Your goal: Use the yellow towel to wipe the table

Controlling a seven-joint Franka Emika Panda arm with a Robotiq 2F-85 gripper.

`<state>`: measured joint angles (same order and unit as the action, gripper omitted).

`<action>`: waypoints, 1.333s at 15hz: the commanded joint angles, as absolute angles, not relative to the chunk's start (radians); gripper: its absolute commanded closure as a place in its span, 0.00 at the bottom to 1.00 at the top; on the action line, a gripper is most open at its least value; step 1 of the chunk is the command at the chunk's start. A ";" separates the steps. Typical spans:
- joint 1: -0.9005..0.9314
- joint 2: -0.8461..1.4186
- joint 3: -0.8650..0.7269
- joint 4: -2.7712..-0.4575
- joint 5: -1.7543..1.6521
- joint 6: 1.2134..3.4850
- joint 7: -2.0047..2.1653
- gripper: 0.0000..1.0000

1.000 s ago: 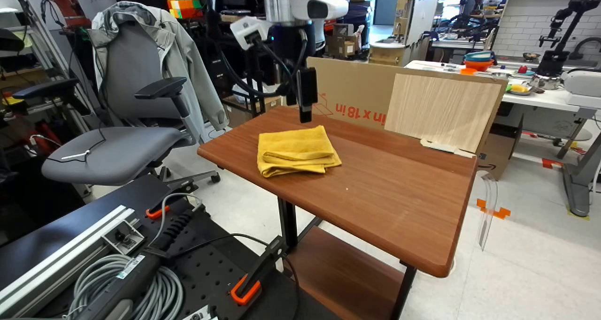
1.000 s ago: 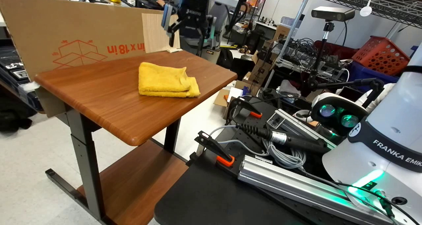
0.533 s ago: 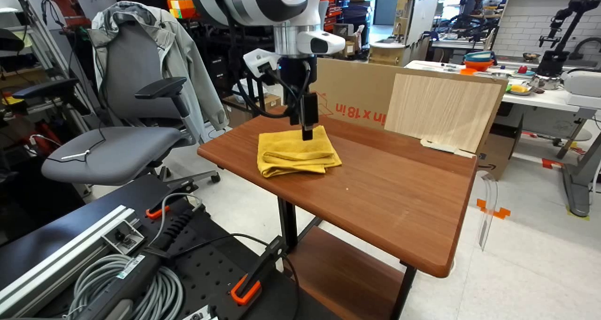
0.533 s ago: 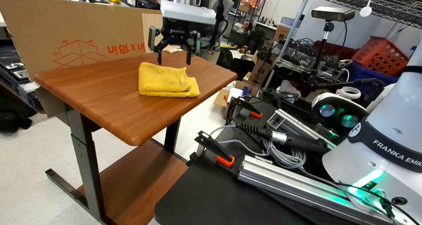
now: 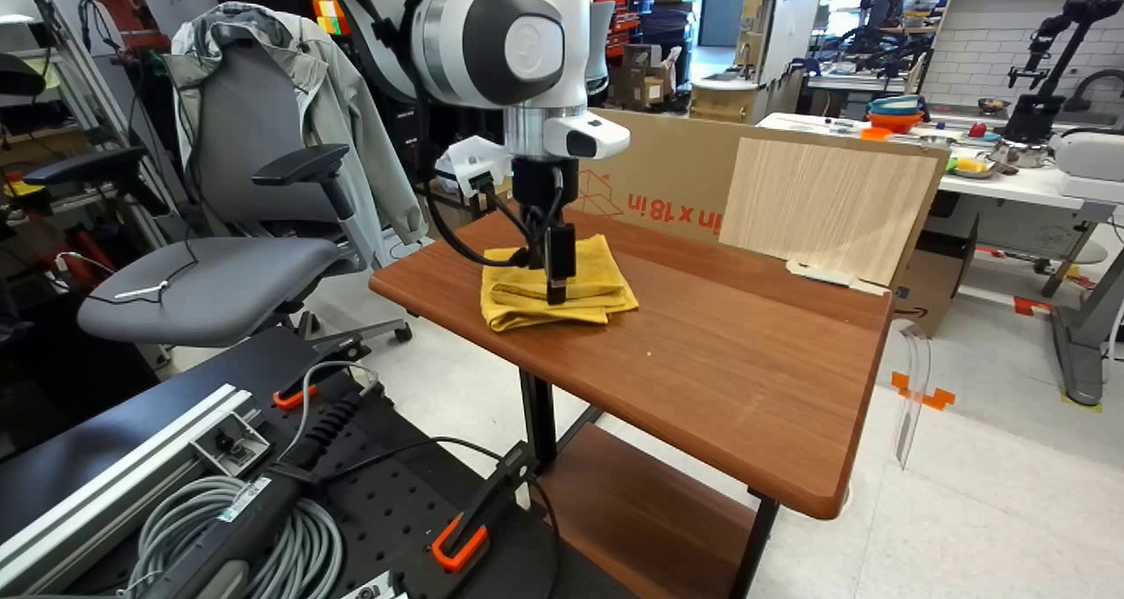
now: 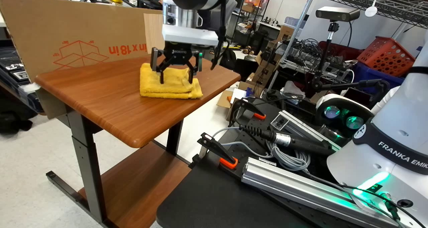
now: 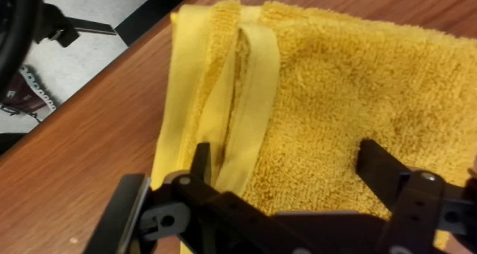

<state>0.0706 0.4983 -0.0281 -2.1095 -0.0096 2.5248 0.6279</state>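
The yellow towel (image 5: 606, 274) lies folded on the brown wooden table (image 5: 720, 371), near one end. It also shows in an exterior view (image 6: 150, 85) and fills much of the wrist view (image 7: 316, 97), with its hemmed, folded edge at the left. My gripper (image 6: 176, 82) points down over the towel and is open. In the wrist view the gripper (image 7: 285, 145) has its fingers wide apart with only towel surface below and between them. One fingertip is over the hemmed fold, the other over the fluffy top. The tips are at or just above the towel; contact is hard to tell.
A cardboard sheet (image 5: 659, 173) stands along the table's far edge, with a pale wooden board (image 5: 825, 204) leaning on it. A grey chair (image 5: 219, 283) stands beside the table. A black bench with orange clamps (image 6: 228, 162) and cables lies on the robot's side.
My gripper has come down from above the table to the towel, and over the last half second also shifted toward the table's near edge. It stays open. The towel lies nearly unchanged.
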 commanded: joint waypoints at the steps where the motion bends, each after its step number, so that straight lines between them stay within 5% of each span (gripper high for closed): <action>1: 0.097 0.570 0.004 -2.090 0.100 2.655 0.613 0.00; 17: -0.155 0.804 -0.201 -1.746 0.349 2.644 0.756 0.00; 20: -0.133 0.735 -0.187 -1.856 0.316 2.607 0.741 0.00</action>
<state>-0.1698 0.7486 -0.1924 -1.8120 0.3120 2.6503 0.7280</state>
